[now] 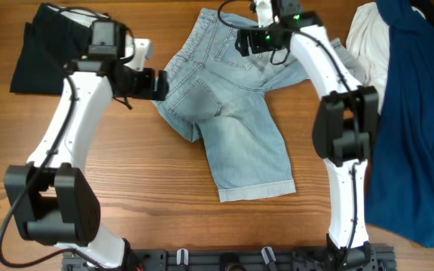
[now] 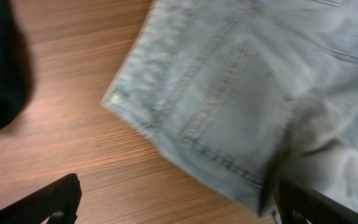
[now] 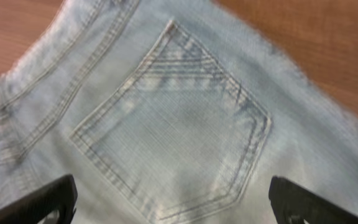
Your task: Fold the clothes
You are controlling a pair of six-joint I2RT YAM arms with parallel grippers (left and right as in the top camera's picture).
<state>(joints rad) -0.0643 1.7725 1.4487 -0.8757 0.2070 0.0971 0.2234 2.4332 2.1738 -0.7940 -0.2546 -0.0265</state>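
With the shorts (image 1: 232,113) lying creased mid-table (image 1: 126,165) and both claws spread wide and empty, left claw (image 1: 160,84) at their side edge, right claw (image 1: 246,44) above a back pocket (image 3: 173,124), you'd best pinch hems squarely, not loose cloth.

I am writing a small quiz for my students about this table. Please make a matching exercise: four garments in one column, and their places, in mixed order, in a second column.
1. pale blue denim shorts
2. black cloth garment
3. white cloth garment
4. dark-blue cloth garment

A. along the right side of the wooden table
B. far left corner
C. middle
D. far edge, just left of the dark-blue one

Pairs: 1-C, 2-B, 3-D, 4-A
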